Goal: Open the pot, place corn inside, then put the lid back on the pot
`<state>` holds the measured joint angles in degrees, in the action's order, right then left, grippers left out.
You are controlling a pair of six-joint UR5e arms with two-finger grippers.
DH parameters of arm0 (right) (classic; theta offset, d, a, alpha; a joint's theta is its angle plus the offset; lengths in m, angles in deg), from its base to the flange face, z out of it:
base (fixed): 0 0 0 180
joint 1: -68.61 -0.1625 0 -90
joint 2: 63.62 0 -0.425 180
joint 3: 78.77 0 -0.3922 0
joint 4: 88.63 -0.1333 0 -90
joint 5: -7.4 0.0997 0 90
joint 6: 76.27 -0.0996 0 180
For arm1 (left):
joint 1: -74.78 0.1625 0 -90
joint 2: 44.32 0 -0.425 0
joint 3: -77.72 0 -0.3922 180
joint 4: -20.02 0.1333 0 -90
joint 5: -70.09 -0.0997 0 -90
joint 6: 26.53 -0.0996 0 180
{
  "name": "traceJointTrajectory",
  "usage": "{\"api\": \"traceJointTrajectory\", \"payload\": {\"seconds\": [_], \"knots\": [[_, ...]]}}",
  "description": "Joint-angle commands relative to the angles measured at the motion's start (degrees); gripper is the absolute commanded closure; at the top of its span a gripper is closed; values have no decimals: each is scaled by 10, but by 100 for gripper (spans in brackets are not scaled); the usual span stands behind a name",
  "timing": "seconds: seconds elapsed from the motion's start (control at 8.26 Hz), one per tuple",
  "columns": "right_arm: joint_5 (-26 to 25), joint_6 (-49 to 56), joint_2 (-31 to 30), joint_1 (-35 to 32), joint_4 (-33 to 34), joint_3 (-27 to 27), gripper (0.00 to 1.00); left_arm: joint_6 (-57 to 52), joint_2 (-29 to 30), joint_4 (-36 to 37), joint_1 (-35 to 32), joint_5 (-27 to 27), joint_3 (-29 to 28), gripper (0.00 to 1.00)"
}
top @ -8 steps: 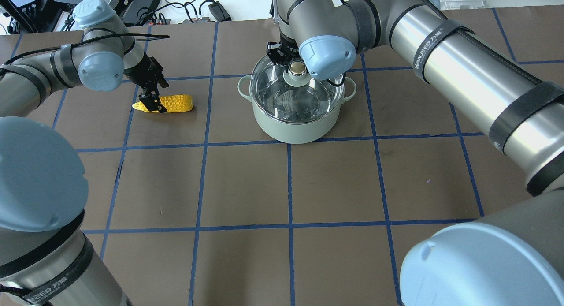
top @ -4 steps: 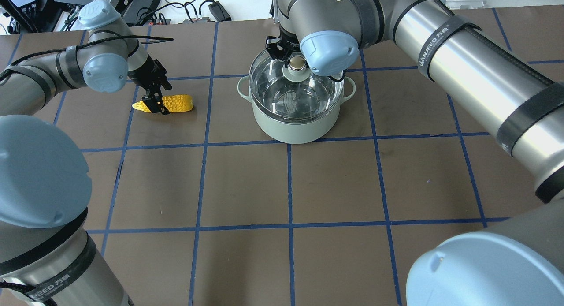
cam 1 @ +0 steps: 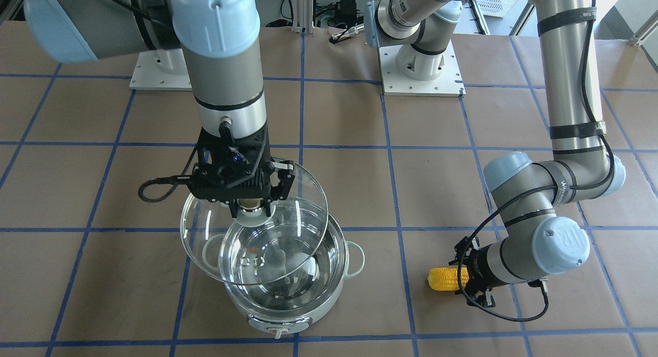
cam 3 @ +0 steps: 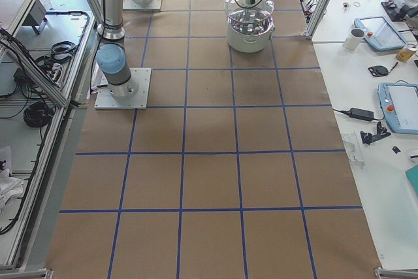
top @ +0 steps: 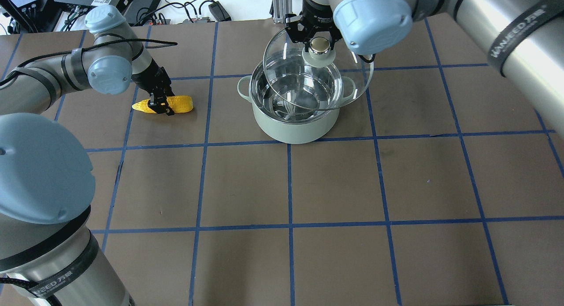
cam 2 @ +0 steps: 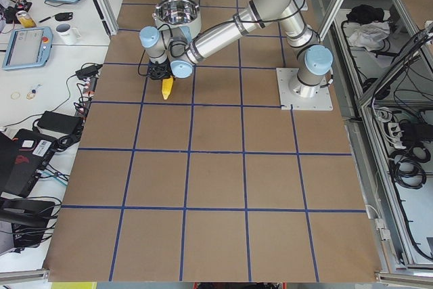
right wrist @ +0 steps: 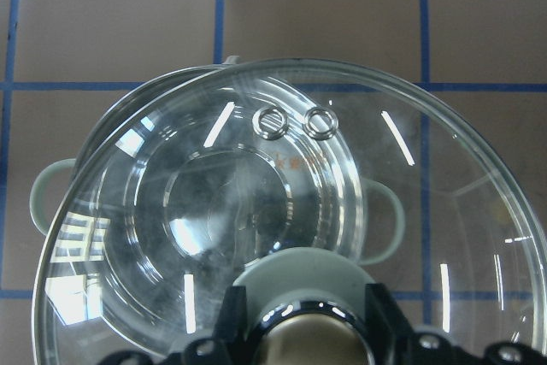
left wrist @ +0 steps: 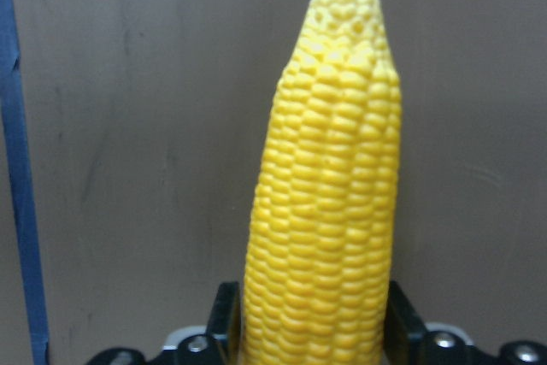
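right hand (top: 320, 42) clamping lid (top: 320, 58), left hand (top: 159, 105) — corn (top: 181, 103)

Pot (top: 295, 127) sits on the table (top: 335, 187). Corn (top: 176, 104) lies flat well off to its left, the left gripper (top: 159, 104) closing on it. Lid (top: 317, 76) hangs tilted above the pot, shifted rightward, knob in the right gripper (top: 320, 43).

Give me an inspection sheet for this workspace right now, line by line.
surface: brown table, blue tape grid.
pot: open, empty, steel inside showing.
lid: held tilted above the pot.
corn: lying on the table beside the pot.
clutter: nothing seen.
left end effector: closing around the corn.
right end effector: clamped on the lid.
cables: loop hanging off the right wrist; power leads beyond the table edge.
surroundings: side bench with tablets and a mug.
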<state>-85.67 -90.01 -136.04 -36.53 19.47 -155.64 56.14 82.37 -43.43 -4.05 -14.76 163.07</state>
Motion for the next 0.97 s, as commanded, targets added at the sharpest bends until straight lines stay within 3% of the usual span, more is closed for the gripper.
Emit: {"api": "traceJointTrajectory", "payload": {"seconds": [0.0,0.36,0.48,0.85], "knots": [[6,66,-105,61,-108,-35,67,-1,-18,-35,-1,1,-6,100],[11,100,-171,120,-204,-62,68,10,-68,-75,-36,1,-11,100],[13,99,-177,120,-200,-72,68,26,-80,-76,-59,1,-30,100],[13,101,-187,121,-201,-77,67,109,-82,-145,-131,38,-181,100]]}}
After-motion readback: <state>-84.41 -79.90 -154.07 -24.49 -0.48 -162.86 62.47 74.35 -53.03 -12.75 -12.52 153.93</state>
